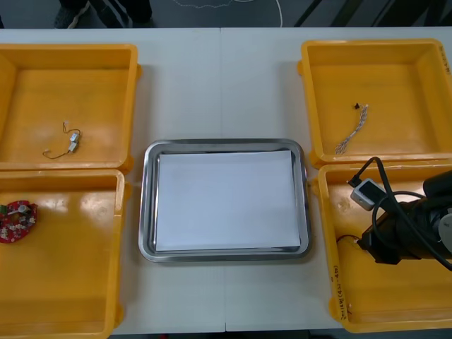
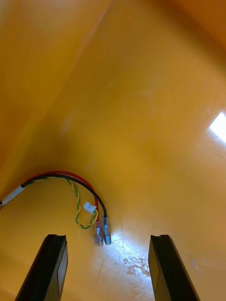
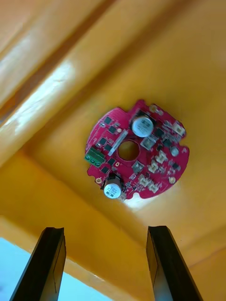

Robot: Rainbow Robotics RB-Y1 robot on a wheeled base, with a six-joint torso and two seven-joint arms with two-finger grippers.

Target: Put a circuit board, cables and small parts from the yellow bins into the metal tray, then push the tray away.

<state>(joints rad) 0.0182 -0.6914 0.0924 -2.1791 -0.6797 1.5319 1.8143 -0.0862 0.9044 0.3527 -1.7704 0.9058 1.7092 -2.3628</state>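
Right end effector point(image 2: 109, 241) stood spread wide, low in a yellow bin point(image 2: 141, 94); cable point(image 2: 66, 176) lay just ahead between its fingers point(image 2: 54, 265), likely lined up for a pinch. Left end effector point(image 3: 106, 231) equally wide, poised above the circuit board point(image 3: 141, 170). Metal tray point(image 1: 145, 205) held no parts yet

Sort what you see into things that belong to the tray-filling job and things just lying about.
Job: metal tray; yellow bins; circuit board; red, black and green-yellow cable; twisted cable; small metal part; left end effector by the board; right end effector in near-right bin; both open.
Lying about: table; white cord beyond its far edge.
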